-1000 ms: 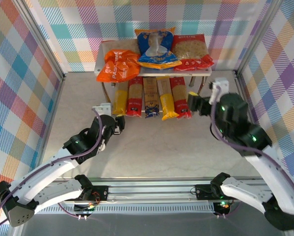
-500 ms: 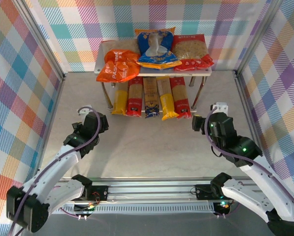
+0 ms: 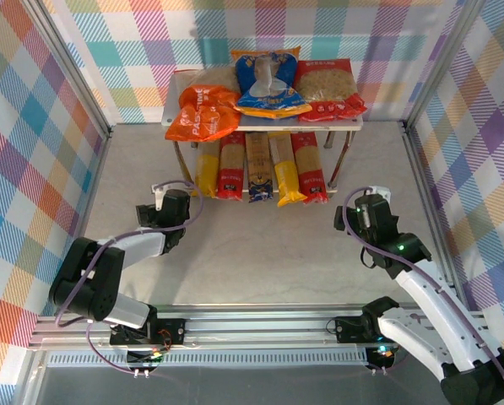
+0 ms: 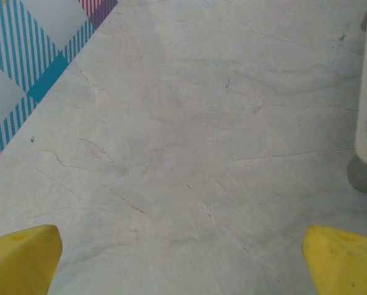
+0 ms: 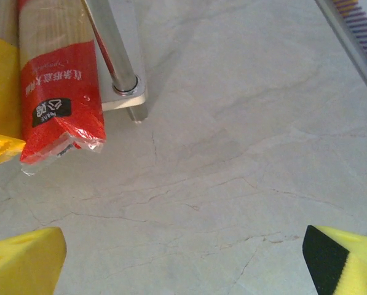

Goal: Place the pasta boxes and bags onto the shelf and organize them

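The pale grey shelf (image 3: 351, 123) stands at the back of the table. On its top tier lie four bags: orange (image 3: 201, 114), blue (image 3: 268, 84), red and a pale one behind the orange. Five narrow pasta boxes lie side by side on the lower tier: yellow (image 3: 206, 169), red (image 3: 231, 166), tan (image 3: 258, 166), yellow (image 3: 285, 173), red (image 3: 309, 166). My left gripper (image 3: 167, 205) (image 4: 183, 264) hangs open over bare table, left of the shelf. My right gripper (image 3: 359, 208) (image 5: 183, 261) is open too, just in front of the rightmost red box (image 5: 60, 80) and a shelf leg (image 5: 112, 55).
Checkered walls (image 3: 40, 126) enclose the table on the left, back and right. A shelf leg with a grey foot (image 4: 364, 172) stands at the right edge of the left wrist view. Bare marble tabletop (image 3: 260, 245) stretches between the shelf and the arm bases.
Both arms have folded low, and the right one has drawn back from the shelf toward the near edge. Both grippers have opened wider. The boxes and bags have not moved.
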Motion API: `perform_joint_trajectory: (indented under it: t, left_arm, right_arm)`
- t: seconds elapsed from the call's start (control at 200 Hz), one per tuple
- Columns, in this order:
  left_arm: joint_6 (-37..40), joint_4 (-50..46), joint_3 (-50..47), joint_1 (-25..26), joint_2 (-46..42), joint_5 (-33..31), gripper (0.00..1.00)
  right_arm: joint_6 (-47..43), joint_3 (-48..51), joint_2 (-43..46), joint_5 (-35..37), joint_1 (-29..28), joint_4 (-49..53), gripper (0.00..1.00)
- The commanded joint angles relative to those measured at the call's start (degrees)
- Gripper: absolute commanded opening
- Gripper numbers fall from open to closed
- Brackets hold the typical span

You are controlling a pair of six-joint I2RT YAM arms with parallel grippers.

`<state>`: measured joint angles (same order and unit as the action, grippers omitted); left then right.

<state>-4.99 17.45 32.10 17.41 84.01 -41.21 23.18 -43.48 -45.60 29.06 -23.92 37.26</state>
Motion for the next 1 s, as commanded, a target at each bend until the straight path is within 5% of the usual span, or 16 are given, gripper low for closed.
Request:
perform_joint_trajectory:
  t: [0.0,0.325,0.525,0.645,0.995]
  left_arm:
    - [3.04,12.55,-1.43,-1.05,1.08,-1.62,1.0]
    - [8.09,23.32,-9.47,-1.33,-4.09,10.69,1.0]
    - [9.34,14.92,-4.83,-2.02,-2.25,21.5,1.0]
    - [7.72,13.04,-3.36,-2.56,-1.34,20.43,1.0]
    - [-5.16,22.77,-11.06,-21.63,-5.48,37.07,1.0]
  right_arm:
    - [0.61,1.88,-0.03,-1.79,0.93,-3.96,0.99]
    - [-1.11,4.63,-10.02,-5.02,6.59,-16.53,0.99]
    - [-4.85,4.2,-18.27,-9.63,12.0,-23.56,0.99]
    - [-5.87,4.23,-22.32,-11.36,16.6,-25.71,0.99]
    - [-1.08,5.62,-22.86,-18.76,22.21,-29.35,0.99]
